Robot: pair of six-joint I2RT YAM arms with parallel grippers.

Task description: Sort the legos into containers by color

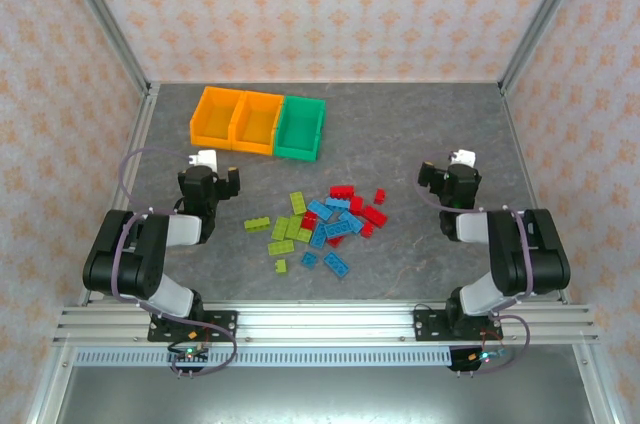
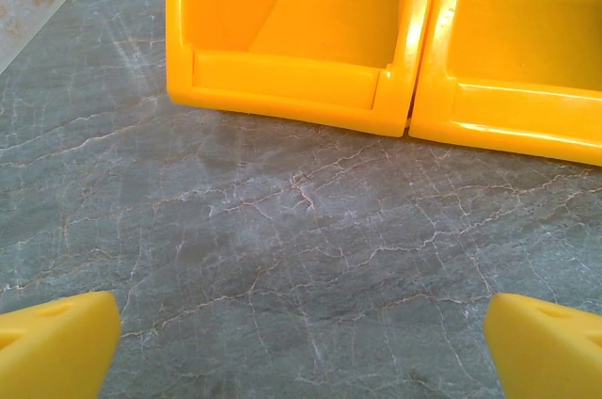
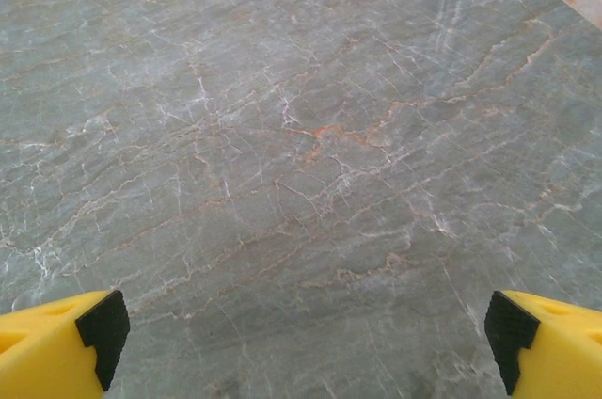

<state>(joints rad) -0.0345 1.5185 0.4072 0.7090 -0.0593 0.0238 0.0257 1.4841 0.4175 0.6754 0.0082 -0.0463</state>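
Left gripper (image 2: 301,350) before empty orange containers (image 2: 292,84)

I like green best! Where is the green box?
In the top view, the green bin sits at the right end of the row, beside an orange bin, behind the lego pile.

Three containers stand in a row: one green bin (image 1: 300,127) and, directly to its left, two orange bins (image 1: 218,116). In front of the green bin and slightly to its right lie the legos (image 1: 325,226), roughly twenty-two in all; some overlap, so the tally is approximate: about seven lime green bricks (image 1: 282,228), about eight light blue bricks (image 1: 335,263) and about seven red bricks (image 1: 374,215). There are two robot arms (image 1: 140,254), one well to the front-left of the green bin and one well to its front-right.
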